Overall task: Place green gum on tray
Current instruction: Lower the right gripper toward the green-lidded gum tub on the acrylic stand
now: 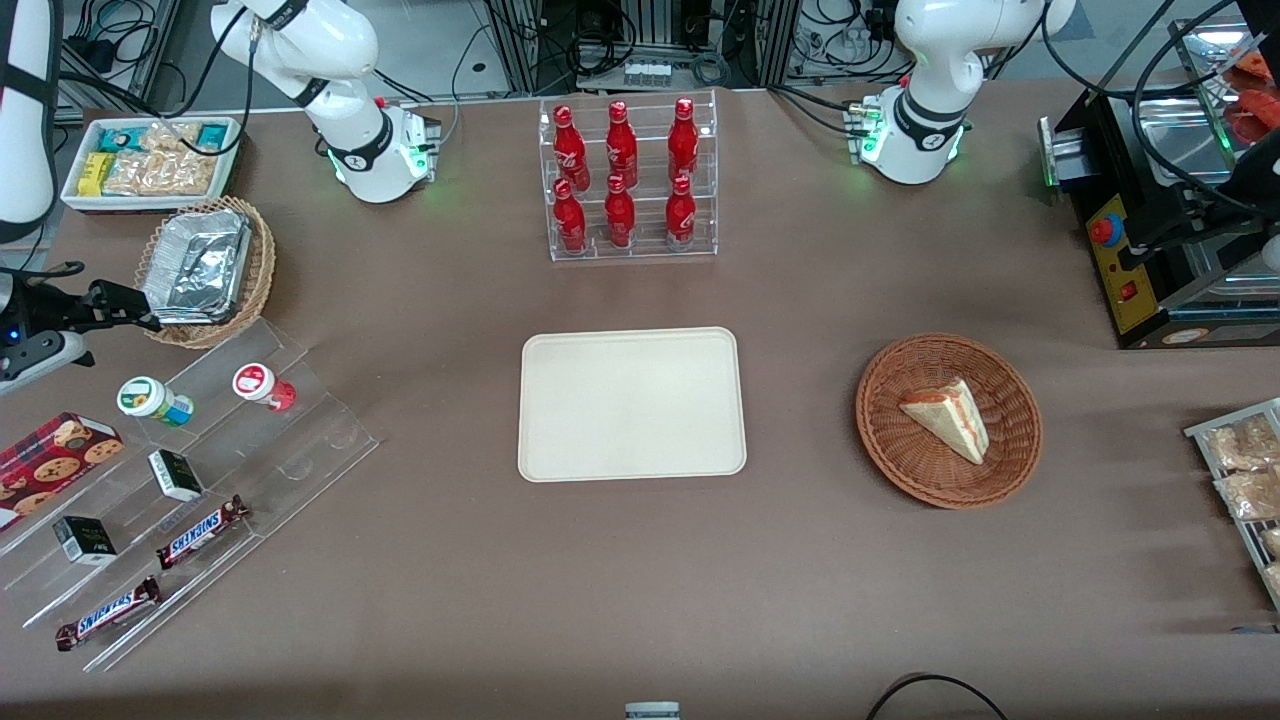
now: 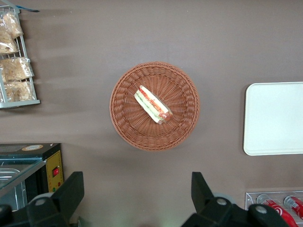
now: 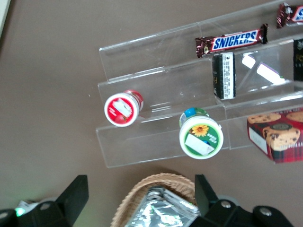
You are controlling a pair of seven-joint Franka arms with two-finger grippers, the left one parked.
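The green gum [image 1: 152, 398] [image 3: 201, 135] stands on the highest step of a clear acrylic stand [image 1: 300, 440], toward the working arm's end of the table. Its white lid has a green ring and a flower mark. A similar bottle with a red-and-white lid [image 1: 262, 385] [image 3: 122, 109] stands near it on the next step down. My gripper [image 1: 140, 308] [image 3: 142, 189] hovers open and empty at the rim of a wicker basket, farther from the front camera than the green gum. The cream tray [image 1: 632, 404] [image 2: 274, 118] lies bare at the table's middle.
The wicker basket [image 1: 258, 288] under my gripper holds a foil container. A white bin of snack packets [image 1: 150, 160] sits farther back. Snickers bars [image 1: 200, 532] and small black boxes [image 1: 175, 474] fill the lower steps, and a cookie box [image 1: 55, 455] stands on the highest. A cola bottle rack [image 1: 630, 180] and a sandwich basket [image 1: 948, 420] stand elsewhere.
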